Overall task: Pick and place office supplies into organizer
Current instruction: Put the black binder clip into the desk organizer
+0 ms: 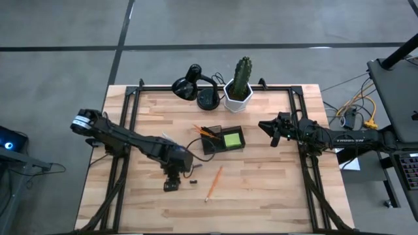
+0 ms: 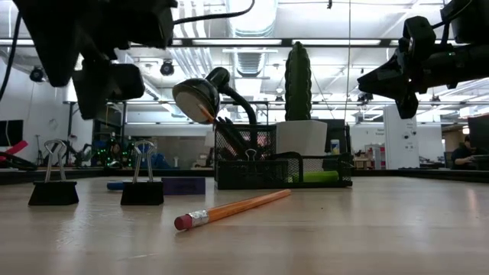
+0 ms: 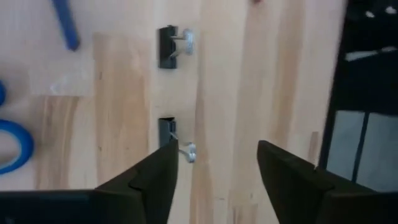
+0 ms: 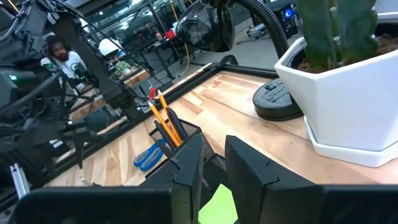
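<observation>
My left gripper (image 3: 217,177) hangs open above the table, pointing steeply down. Two black binder clips (image 3: 168,46) (image 2: 143,187) stand on the wood. The nearer one (image 3: 168,134) lies just ahead of one finger, apart from it as far as I can see. An orange pencil (image 1: 213,183) lies flat near the front. The dark mesh organizer (image 1: 222,140) holds a lime-green sticky pad (image 1: 232,139) and upright pencils (image 4: 163,121). Blue-handled scissors (image 4: 148,155) lie beside it. My right gripper (image 4: 214,165) waits level at the table's right, its fingers a narrow gap apart, with nothing between them.
A black desk lamp (image 1: 192,87) and a cactus in a white pot (image 1: 240,91) stand at the far edge behind the organizer. Black frame rails (image 1: 124,137) run along both sides of the table. Bare wood lies to the right of the pencil.
</observation>
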{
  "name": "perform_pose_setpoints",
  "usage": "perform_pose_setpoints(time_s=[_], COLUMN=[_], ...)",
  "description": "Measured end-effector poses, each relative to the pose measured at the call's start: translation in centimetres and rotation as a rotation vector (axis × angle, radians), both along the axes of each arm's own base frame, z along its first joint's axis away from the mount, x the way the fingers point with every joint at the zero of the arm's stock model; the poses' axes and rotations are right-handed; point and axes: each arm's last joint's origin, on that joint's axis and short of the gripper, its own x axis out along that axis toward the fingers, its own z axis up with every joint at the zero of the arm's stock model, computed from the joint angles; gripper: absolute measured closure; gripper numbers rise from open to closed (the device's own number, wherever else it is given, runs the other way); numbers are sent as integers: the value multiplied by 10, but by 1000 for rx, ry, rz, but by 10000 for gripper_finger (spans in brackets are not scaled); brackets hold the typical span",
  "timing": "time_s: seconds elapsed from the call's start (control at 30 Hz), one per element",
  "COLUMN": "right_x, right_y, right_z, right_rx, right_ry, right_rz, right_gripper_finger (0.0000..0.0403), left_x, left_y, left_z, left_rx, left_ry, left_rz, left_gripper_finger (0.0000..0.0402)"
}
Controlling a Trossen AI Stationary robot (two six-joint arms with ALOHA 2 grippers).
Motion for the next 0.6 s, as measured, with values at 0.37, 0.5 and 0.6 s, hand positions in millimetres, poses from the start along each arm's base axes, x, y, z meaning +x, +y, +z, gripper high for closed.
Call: perform_pose_setpoints(time_s=[0.37,0.5,0.6], right_x=[0,0,0], right_y=[0,0,0], right_z=[0,0,0], right_rx=[0,-3,-3], right_ry=[0,1,1], right_rz=[0,1,1], right_gripper_finger=[344,344,344], left_x=[-4,-4,-5], left_y=[-16,-18,-17], left_z=[-21,-26,-32], left_rx=[94,146,177], left_ry=[90,86,96], left_rz=[75,94,115], left_gripper_finger=[188,188,188])
